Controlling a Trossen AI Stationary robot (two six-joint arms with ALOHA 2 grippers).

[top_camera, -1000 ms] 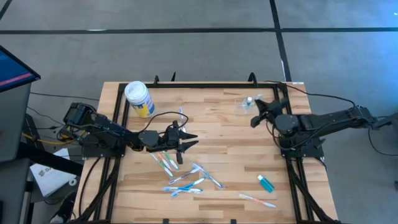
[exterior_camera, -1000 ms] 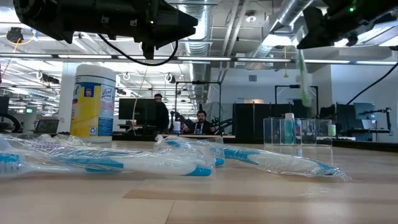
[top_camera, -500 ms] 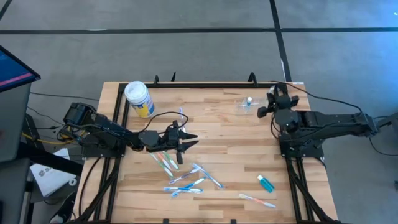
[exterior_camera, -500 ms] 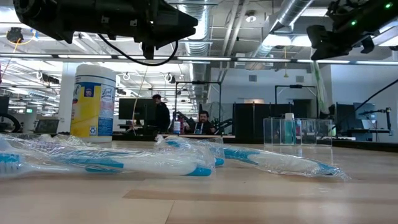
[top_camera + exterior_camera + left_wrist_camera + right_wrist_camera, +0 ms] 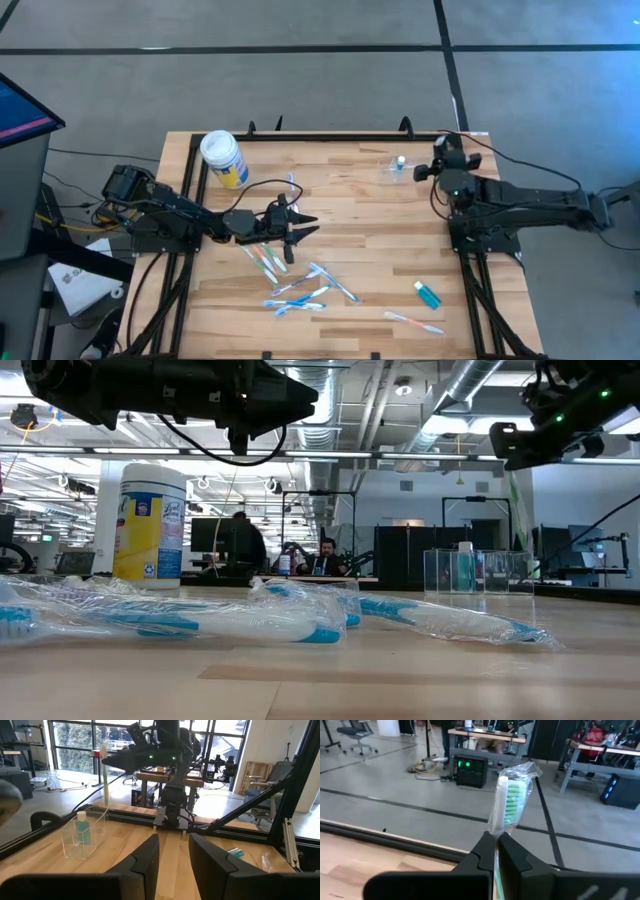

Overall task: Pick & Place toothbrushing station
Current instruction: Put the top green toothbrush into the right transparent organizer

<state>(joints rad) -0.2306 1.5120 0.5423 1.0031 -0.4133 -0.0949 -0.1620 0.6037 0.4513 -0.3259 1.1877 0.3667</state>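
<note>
The see-through cup (image 5: pixel 393 167) stands on its base at the table's far right, with a small teal bottle inside; it also shows in the low view (image 5: pixel 478 572) and the left wrist view (image 5: pixel 82 834). My right gripper (image 5: pixel 443 152) is just right of the cup and above table height. It is shut on a wrapped green toothbrush (image 5: pixel 509 802). My left gripper (image 5: pixel 306 225) is open and empty above the table's middle left, over loose wrapped toothbrushes (image 5: pixel 268 260). My right gripper pinches the wrapped green toothbrush between its two fingers at the handle just below the bristle head (image 5: pixel 496 827). The fingers are about level, point toward the table's far edge and lie across the brush. The brush stands upright, head up, its handle (image 5: pixel 515 510) hanging below the fingers, clear of the table.
A white-lidded yellow-and-blue canister (image 5: pixel 222 158) stands at the far left. Several wrapped toothbrushes (image 5: pixel 305 288) lie at the table's middle and near side, one more (image 5: pixel 415 322) at the near right beside a teal item (image 5: pixel 427 294). People sit in the room behind.
My right gripper has swung toward the table's right and far edges. It has turned slightly, from pointing toward the table's far-left corner to pointing at its far edge. It has stayed shut on the green toothbrush, which stays upright and clear of the table.
</note>
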